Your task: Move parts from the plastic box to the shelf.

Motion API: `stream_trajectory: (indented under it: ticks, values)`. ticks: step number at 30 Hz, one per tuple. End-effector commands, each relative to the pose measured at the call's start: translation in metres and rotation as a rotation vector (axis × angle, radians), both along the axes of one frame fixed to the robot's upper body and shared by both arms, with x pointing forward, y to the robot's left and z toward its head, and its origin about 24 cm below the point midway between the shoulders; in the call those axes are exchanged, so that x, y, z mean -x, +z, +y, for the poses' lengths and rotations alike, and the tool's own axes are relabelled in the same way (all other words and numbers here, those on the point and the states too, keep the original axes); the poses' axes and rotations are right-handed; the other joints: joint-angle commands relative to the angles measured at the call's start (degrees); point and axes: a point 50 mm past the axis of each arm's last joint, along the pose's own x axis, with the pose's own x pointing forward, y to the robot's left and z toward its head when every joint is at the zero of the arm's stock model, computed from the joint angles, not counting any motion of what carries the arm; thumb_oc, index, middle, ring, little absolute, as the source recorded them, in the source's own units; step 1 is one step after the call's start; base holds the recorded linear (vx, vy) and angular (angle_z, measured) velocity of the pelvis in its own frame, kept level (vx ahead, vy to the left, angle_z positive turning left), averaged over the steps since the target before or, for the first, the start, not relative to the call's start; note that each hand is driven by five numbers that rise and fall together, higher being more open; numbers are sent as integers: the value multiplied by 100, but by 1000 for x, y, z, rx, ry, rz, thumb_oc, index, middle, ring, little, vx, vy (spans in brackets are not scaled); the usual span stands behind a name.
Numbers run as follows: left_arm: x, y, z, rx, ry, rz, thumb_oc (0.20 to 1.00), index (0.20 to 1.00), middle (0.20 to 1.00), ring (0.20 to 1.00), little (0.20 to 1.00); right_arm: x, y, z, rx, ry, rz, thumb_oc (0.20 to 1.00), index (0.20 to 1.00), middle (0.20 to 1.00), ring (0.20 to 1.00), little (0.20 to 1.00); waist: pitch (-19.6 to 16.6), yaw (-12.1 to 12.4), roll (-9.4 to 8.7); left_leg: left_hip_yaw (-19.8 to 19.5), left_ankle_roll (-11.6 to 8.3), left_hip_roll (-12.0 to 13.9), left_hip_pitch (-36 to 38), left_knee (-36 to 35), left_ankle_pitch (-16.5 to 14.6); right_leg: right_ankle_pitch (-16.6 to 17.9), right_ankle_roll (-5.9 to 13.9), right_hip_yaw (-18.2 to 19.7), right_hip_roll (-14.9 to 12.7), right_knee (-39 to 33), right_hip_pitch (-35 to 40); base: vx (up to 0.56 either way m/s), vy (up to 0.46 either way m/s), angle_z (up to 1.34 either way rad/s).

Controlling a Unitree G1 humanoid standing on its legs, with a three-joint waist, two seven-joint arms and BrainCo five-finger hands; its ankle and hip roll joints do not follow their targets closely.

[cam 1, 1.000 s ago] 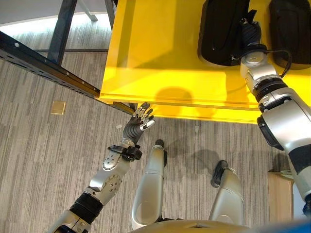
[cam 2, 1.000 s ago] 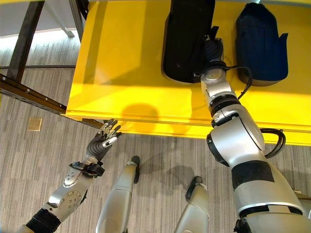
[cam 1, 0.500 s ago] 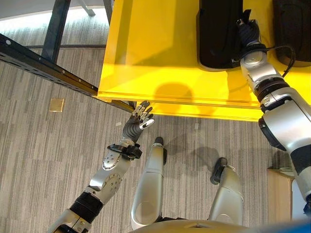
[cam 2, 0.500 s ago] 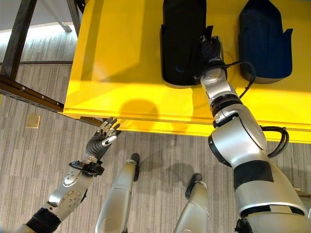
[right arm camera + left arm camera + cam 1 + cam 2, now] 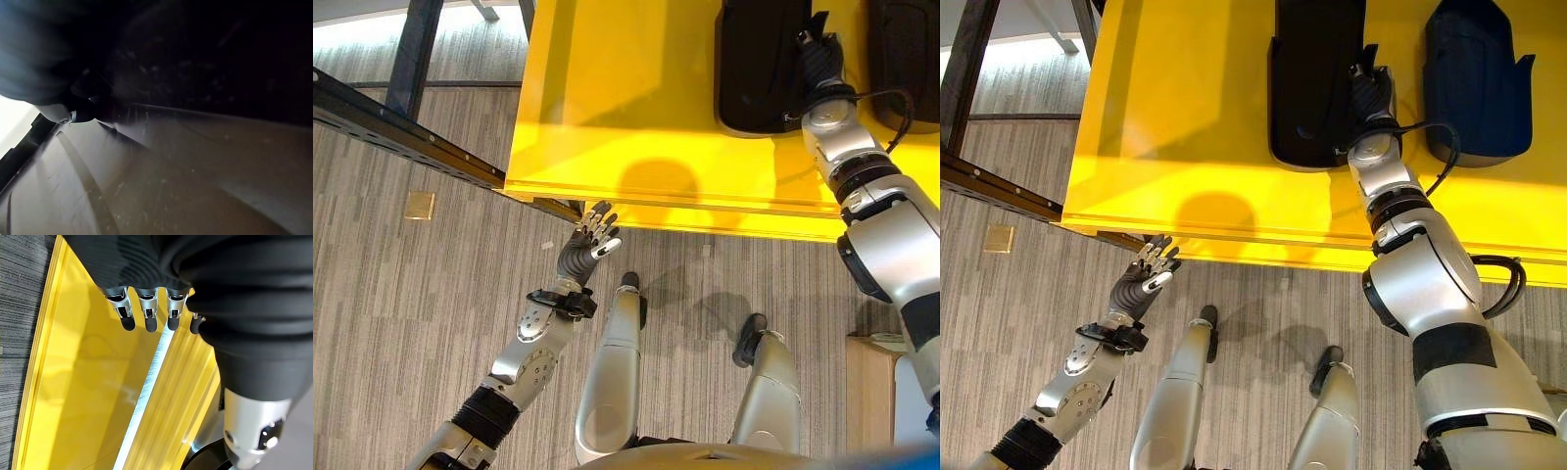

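On the yellow shelf [image 5: 636, 88]: black part [image 5: 1317, 83] under right hand [image 5: 1371, 96]. Grey striped floor [image 5: 401, 294] at left, dark frame rail [image 5: 401, 137] crossing it. Left hand [image 5: 587, 245] below shelf's front edge, fingers [image 5: 148, 316] spread, touching nothing. Right fingers closed against part. Second dark part [image 5: 1479, 78] beside.

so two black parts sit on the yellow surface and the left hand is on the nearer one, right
Not quite: it is the right hand on that black part, as the right eye view shows. The left hand hangs open below the edge of the yellow surface. A second black part does sit beside the first.
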Motion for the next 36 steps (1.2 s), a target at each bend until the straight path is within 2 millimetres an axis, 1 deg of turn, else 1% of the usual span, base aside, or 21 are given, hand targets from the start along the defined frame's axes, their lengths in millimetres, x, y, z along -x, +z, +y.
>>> stream_trajectory:
  ticks: [1,12,13,14,15,25,30,36]
  values:
    - [2,30,-4,7,-35,-150,1000,1000,1000,1000,1000,10,46,-17,-54,-39,-150,200,200,200,200,200,-89,142,90,-289,-86,246,43,-495,436,-224,-320,276,69,730,-146,0,0,0]
    - [2,31,-2,4,-34,-154,1000,1000,1000,1000,1000,10,46,-17,-9,-40,-142,200,200,200,200,200,-39,130,74,-309,-108,286,31,-494,453,-270,-334,266,90,795,-186,0,0,0]
    - [1,31,-2,3,-36,-155,1000,1000,1000,1000,1000,10,46,-18,2,-43,-137,354,354,354,354,354,-35,124,81,-310,-110,281,24,-478,450,-276,-332,266,89,816,-191,0,0,0]
    - [2,31,-2,3,-35,-154,1000,1000,1000,1000,1000,10,45,-18,6,-46,-134,812,812,812,812,812,-34,129,79,-312,-110,286,24,-479,452,-277,-332,265,90,809,-184,0,0,0]
    - [2,31,-2,1,-35,-154,1000,1000,1000,1000,1000,9,45,-17,12,-47,-130,1000,1000,1000,1000,1000,-32,126,81,-311,-110,284,29,-488,455,-274,-333,256,93,800,-169,0,0,0]
    - [1,34,3,-5,-8,-173,1000,1000,1000,1000,1000,10,46,-18,-26,-54,-145,1000,1000,1000,1000,1000,-24,139,72,-311,-109,286,52,-499,458,-276,-325,254,88,828,-149,0,0,0]
    - [1,35,4,-16,-3,-182,1000,1000,1000,1000,1000,10,48,-14,-46,-41,-162,1000,1000,1000,1000,1000,-41,129,36,-311,-110,286,64,-492,455,-270,-327,239,89,838,-133,0,0,0]
    - [2,34,4,-13,-6,-173,1000,1000,1000,1000,1000,8,43,-9,-64,-28,-158,1000,1000,1000,1000,1000,-40,121,6,-318,-115,313,85,-495,454,-251,-328,232,107,793,-104,0,0,0]
